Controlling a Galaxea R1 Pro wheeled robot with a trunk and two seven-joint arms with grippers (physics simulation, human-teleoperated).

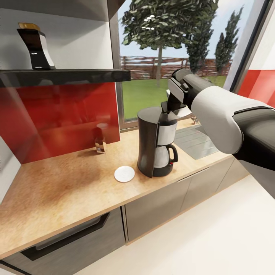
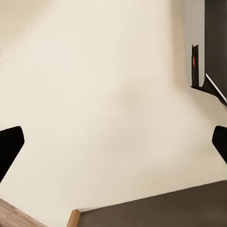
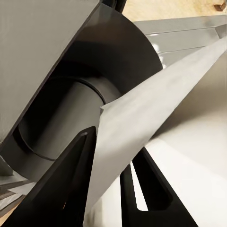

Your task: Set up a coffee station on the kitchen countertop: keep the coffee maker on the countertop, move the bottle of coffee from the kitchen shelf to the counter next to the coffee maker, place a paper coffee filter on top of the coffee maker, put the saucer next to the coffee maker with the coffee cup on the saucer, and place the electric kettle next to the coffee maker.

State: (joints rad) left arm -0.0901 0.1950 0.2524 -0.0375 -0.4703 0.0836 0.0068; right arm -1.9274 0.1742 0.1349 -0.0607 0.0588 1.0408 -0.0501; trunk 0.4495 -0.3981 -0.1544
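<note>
The right gripper (image 3: 111, 177) pinches the paper coffee filter (image 3: 156, 109) just above the coffee maker (image 1: 156, 143) on the countertop (image 1: 68, 183). The saucer (image 1: 124, 173) beside it lies bare. The left gripper (image 2: 113, 142) is spread wide and empty; the carafe's contents cannot be made out.

A black and steel coffee maker (image 1: 156, 147) stands upright on the wooden table (image 1: 65, 187). A white saucer (image 1: 124, 173) lies just beside it; a pale paper coffee filter (image 3: 142, 123) sits above its top.

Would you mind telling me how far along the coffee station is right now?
Done: the coffee maker stands on the countertop with the saucer beside it. In hand: the right gripper holds the paper filter over the maker's top. Left: the bottle on the shelf, plus cup and kettle.
</note>
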